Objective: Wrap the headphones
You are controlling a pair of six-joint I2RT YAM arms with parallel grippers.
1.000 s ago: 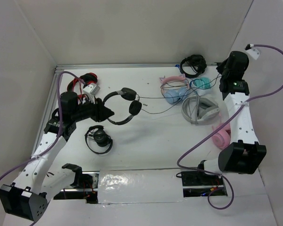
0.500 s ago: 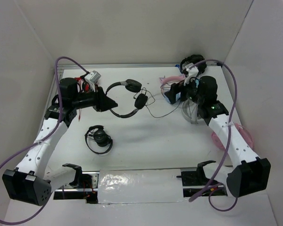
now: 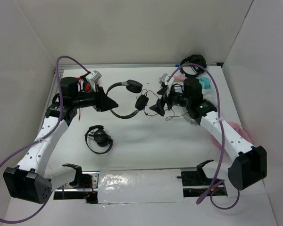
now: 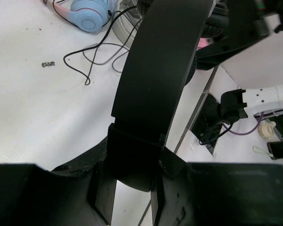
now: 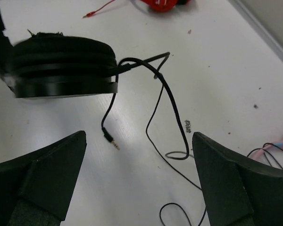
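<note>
The black headphones (image 3: 125, 100) hang high above the table at centre left, and my left gripper (image 3: 106, 103) is shut on their thin headband (image 4: 155, 84). The two round ear pads (image 3: 142, 101) point right. In the right wrist view one ear pad (image 5: 61, 66) fills the upper left. The thin black cable (image 5: 172, 108) runs off it and lies in slack loops on the table, its plug (image 5: 111, 140) loose. My right gripper (image 3: 156, 107) is open just right of the ear pads, over the cable, with nothing between its fingers (image 5: 52, 174).
A small black pair (image 3: 99, 139) lies front left. A red pair (image 3: 87, 85) sits behind my left arm. Pink-blue (image 4: 87, 14), teal (image 3: 205, 84), grey (image 3: 194, 116), pink (image 3: 237, 128) and black (image 3: 193, 66) headphones crowd the back right. The walls stand close on both sides.
My right arm swung from the back right corner to the centre and its gripper opened. The cable went from stretched rightward to slack. My left gripper kept its hold and shifted the headphones slightly back.
</note>
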